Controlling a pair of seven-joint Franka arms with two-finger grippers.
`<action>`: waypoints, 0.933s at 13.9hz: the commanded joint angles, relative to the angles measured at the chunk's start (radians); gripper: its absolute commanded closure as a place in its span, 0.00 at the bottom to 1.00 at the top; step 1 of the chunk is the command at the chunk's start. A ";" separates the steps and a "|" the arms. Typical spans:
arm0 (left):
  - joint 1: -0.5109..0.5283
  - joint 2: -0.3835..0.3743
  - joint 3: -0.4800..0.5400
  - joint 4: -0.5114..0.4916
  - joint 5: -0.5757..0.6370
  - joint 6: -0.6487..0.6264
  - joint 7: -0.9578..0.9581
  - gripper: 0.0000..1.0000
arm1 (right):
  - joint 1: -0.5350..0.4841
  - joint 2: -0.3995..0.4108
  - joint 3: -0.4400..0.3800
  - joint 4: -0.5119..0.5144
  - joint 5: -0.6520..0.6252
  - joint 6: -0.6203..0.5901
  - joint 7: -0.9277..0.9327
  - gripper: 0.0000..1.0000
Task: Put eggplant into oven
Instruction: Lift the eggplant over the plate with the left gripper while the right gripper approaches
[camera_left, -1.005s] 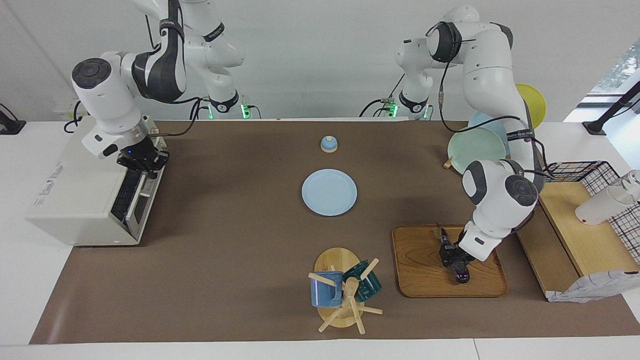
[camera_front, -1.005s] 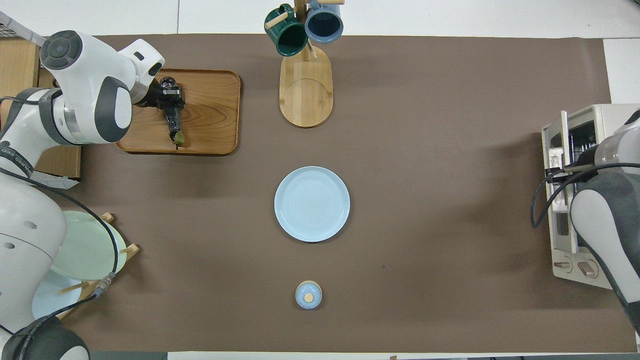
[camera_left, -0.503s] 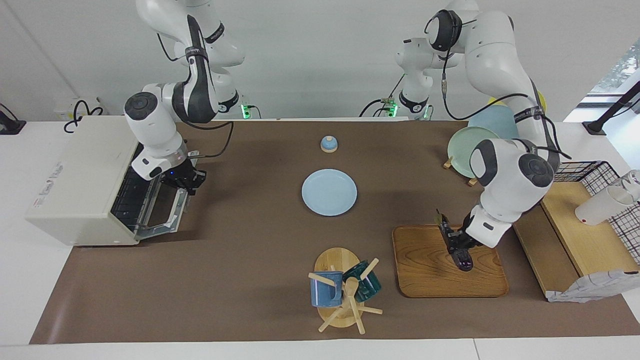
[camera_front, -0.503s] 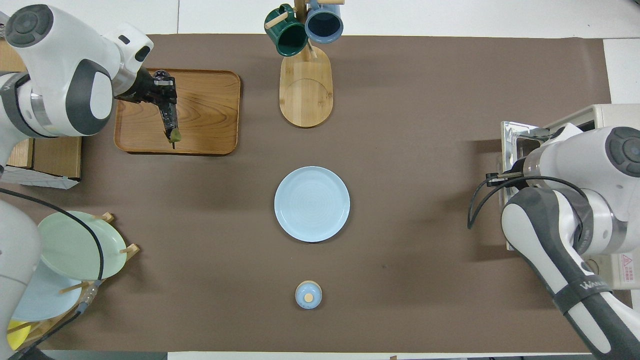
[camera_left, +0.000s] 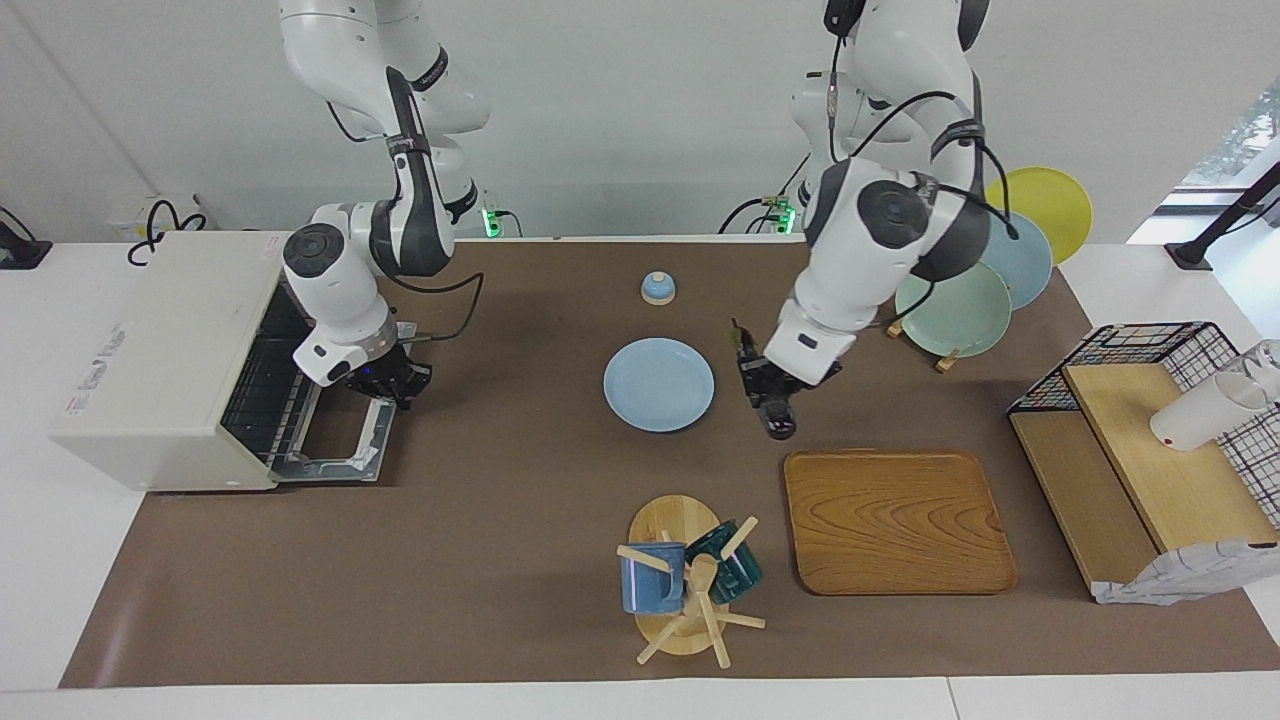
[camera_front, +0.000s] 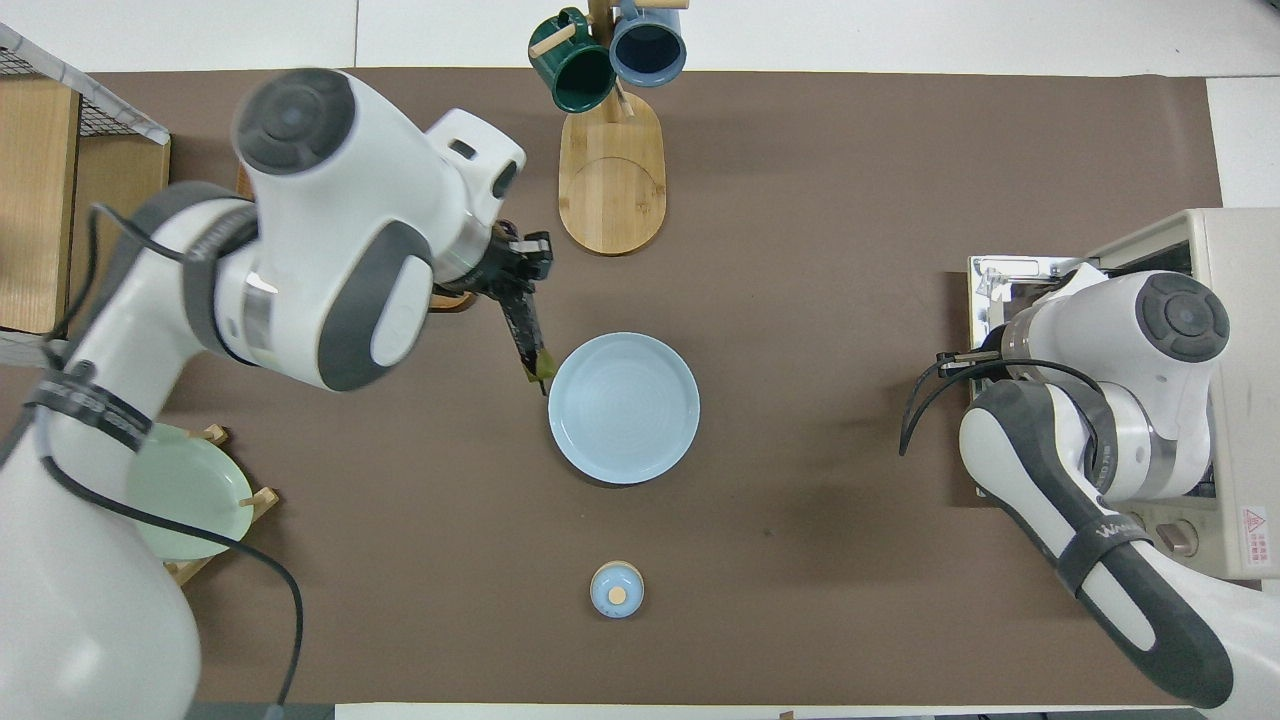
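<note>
The eggplant, long and dark with a green stem tip, hangs in the air in my left gripper, which is shut on it. It is over the brown mat, between the blue plate and the wooden tray. In the overhead view the eggplant points at the plate's rim below the left gripper. The cream oven stands at the right arm's end with its door folded down flat. My right gripper is shut and empty at the door's edge; in the overhead view its own arm hides it.
A mug tree with two mugs stands beside the tray. A small blue lidded pot sits nearer to the robots than the plate. A rack of plates and a wire basket on wooden boards fill the left arm's end.
My left gripper lifted the eggplant off the tray and carried it toward the blue plate. My right gripper pushed the oven door down from nearly closed to flat open.
</note>
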 joint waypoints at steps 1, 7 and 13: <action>-0.141 -0.082 0.024 -0.288 -0.019 0.270 -0.070 1.00 | 0.008 0.008 -0.043 0.016 0.002 0.008 -0.009 1.00; -0.215 -0.018 0.027 -0.345 -0.019 0.371 -0.087 1.00 | 0.209 0.014 -0.043 0.132 0.004 -0.064 0.269 1.00; -0.012 -0.123 0.049 -0.248 -0.006 0.143 0.103 0.00 | 0.342 0.040 -0.027 0.304 0.007 -0.255 0.333 0.72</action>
